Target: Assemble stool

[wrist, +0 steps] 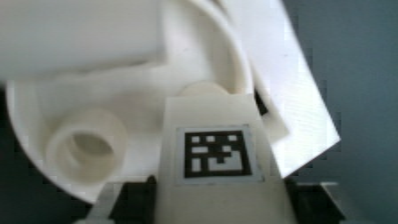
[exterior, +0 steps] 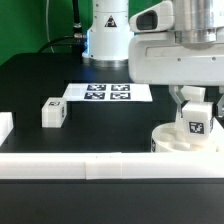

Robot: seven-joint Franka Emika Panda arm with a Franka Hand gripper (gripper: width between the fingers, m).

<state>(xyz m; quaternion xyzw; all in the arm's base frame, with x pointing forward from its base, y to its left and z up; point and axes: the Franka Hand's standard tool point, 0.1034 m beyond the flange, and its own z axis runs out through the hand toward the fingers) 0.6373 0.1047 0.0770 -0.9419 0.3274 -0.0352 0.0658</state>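
Gripper (exterior: 193, 109) is clamped on a tagged leg (exterior: 196, 123), holding it upright at the seat (exterior: 166, 142), which sits on the exterior view's right by the rail (exterior: 70, 166). Another leg (exterior: 52, 112) lies well apart, near the marker board (exterior: 108, 92).

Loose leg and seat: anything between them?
Nothing. The exterior view shows only bare black table between the loose leg and the seat; the marker board lies behind that stretch.
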